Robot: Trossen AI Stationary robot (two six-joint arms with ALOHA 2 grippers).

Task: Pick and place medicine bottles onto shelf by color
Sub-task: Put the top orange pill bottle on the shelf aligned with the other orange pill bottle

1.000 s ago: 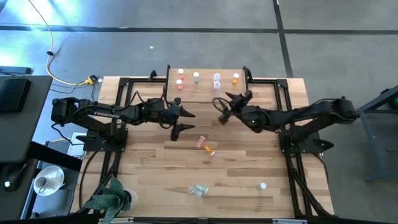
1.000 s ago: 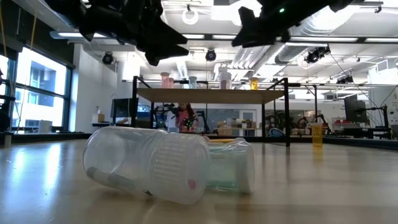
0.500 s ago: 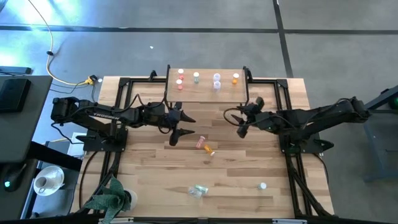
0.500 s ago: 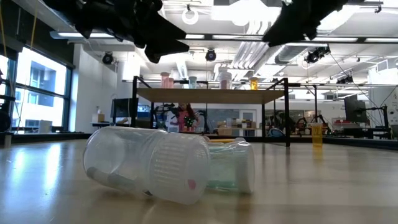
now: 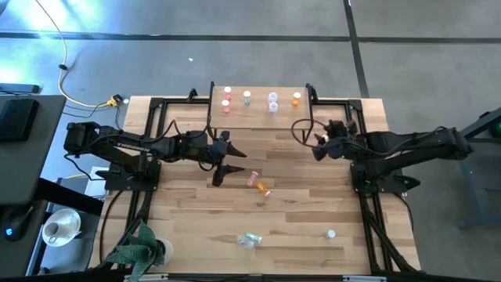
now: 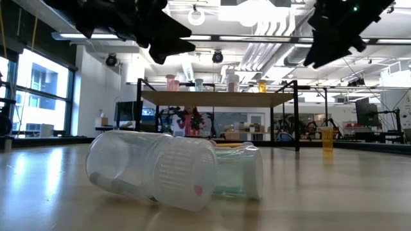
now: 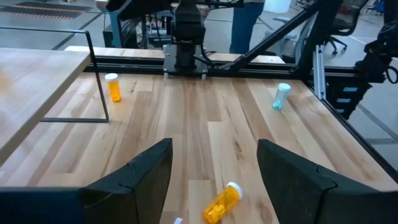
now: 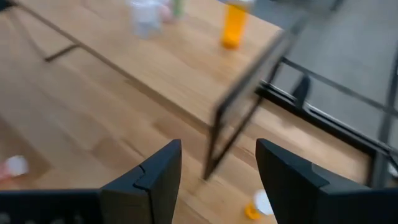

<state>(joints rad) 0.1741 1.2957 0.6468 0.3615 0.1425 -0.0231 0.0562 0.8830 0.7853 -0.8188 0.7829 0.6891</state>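
Now right gripper (image 5: 318, 142) farther right.

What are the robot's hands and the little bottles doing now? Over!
Left gripper open, empty, hovering near orange bottle. Right gripper open, empty, beside shelf. Path clear.

A lab: exposed ceiling ducts (image 6: 270, 45), workbenches (image 6: 359, 131) behind the table.

A potted plant (image 5: 139, 247) sits at the plank table's (image 5: 188, 227) corner, a yellow cable (image 5: 74, 94) crossing the floor.
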